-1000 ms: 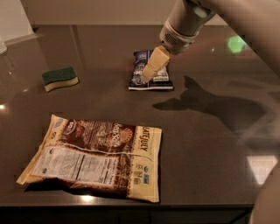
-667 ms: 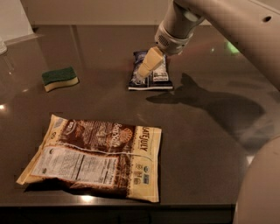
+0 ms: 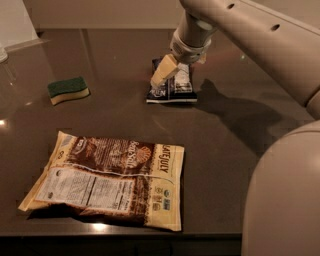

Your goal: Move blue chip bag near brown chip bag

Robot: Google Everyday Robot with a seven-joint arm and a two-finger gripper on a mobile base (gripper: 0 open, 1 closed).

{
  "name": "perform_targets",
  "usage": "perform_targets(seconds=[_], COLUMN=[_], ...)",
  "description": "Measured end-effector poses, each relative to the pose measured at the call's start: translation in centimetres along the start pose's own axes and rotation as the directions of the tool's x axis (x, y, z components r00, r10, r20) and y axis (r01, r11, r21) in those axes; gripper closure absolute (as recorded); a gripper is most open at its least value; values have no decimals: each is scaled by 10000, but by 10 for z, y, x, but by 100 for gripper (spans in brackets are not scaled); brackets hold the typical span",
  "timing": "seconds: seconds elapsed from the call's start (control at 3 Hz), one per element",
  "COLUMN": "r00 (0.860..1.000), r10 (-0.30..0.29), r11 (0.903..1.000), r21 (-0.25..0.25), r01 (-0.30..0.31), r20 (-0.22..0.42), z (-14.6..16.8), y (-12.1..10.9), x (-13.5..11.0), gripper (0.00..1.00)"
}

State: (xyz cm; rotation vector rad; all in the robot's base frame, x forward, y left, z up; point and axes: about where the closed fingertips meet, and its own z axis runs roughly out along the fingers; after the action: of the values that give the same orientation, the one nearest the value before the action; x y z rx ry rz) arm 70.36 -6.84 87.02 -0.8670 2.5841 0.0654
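The gripper hung low over the blue bag — whether it had hold of the bag could not be told. The bag lay flat, far back on the dark glossy table, well apart from the brown bag near the front edge. A sponge sat at the left — a pale wall stood behind.

Brown chip bag reads "LATE JULY", with end effector over blue chip bag.

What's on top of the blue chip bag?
Only the gripper, over the upper left of the blue chip bag; its lower edge and right side show. Contact underneath is covered.
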Motion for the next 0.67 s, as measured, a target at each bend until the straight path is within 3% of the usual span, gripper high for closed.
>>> perform_targets(seconds=[0.67], r00=[9980], r10=[592], r11=[9978], r21=[310], r01=[-584], r20=[-235], z=[20], y=[-11], x=[-8], gripper=[0])
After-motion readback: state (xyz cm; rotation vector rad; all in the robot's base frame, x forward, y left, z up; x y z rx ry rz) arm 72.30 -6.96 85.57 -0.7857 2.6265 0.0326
